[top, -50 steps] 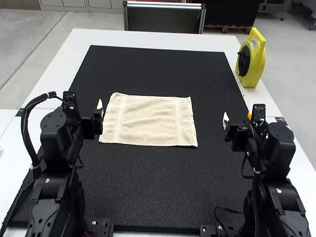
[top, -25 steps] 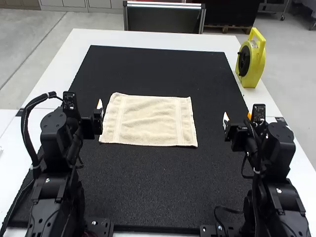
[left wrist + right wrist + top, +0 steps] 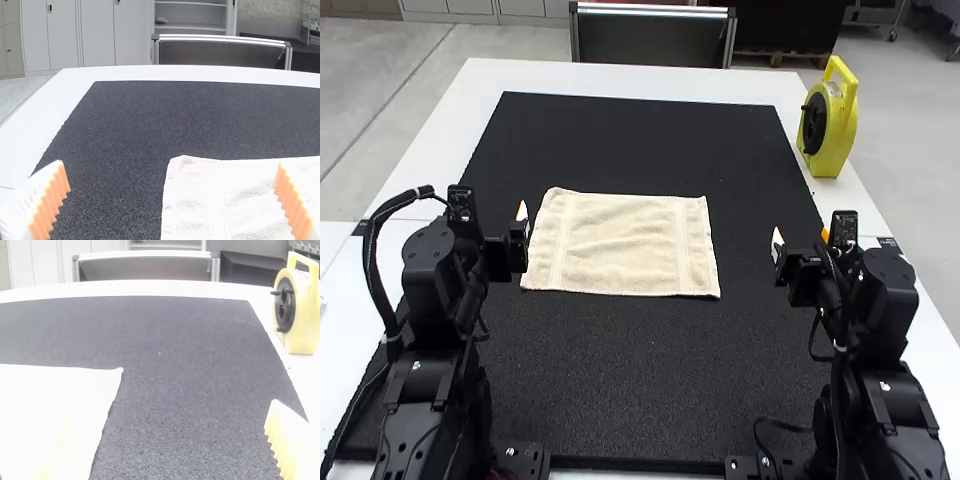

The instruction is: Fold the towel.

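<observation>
My left gripper (image 3: 508,240) stands at the left edge of the cream towel (image 3: 620,245), which lies spread on the black mat. On the towel's other side, with mat between them, is my right gripper (image 3: 800,242). The left wrist view has the left gripper (image 3: 171,167) open, its ribbed pads wide apart, and part of the towel (image 3: 192,200) between and beneath them. In the right wrist view the right gripper (image 3: 167,412) is open too; the towel's corner region (image 3: 60,405) looks washed out around one finger.
The black mat (image 3: 640,390) covers most of the white table (image 3: 450,115). A yellow cable reel (image 3: 831,125) stands upright at the table's far right edge, beyond the right arm. Mat surface surrounds the towel on the far and near sides.
</observation>
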